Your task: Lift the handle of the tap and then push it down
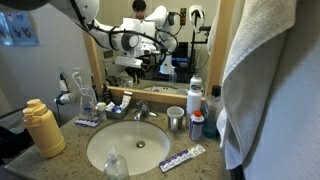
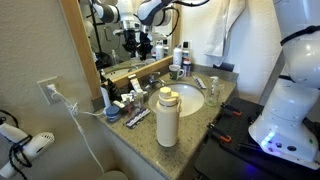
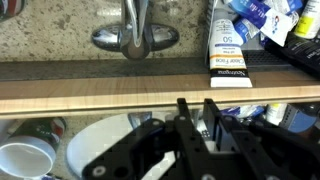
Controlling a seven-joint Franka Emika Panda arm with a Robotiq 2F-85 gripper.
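The tap (image 1: 143, 110) is a small chrome faucet behind the white basin (image 1: 100, 150). Its short lever handle (image 1: 144, 103) lies low on top. In the wrist view the tap's chrome body (image 3: 135, 35) stands on the granite at the top edge; I cannot make out the handle there. My gripper (image 3: 196, 120) fills the bottom of the wrist view with its two fingers close together and nothing between them. In both exterior views my gripper (image 1: 130, 64) (image 2: 136, 44) hangs in front of the mirror, above the tap and apart from it.
A white and green mug and bottles (image 1: 196, 100) stand right of the tap. A yellow bottle (image 1: 42, 128) stands at the counter's left. A white tube (image 3: 228, 50) lies by the wooden mirror ledge (image 3: 100, 95). A towel (image 1: 275, 80) hangs at the right.
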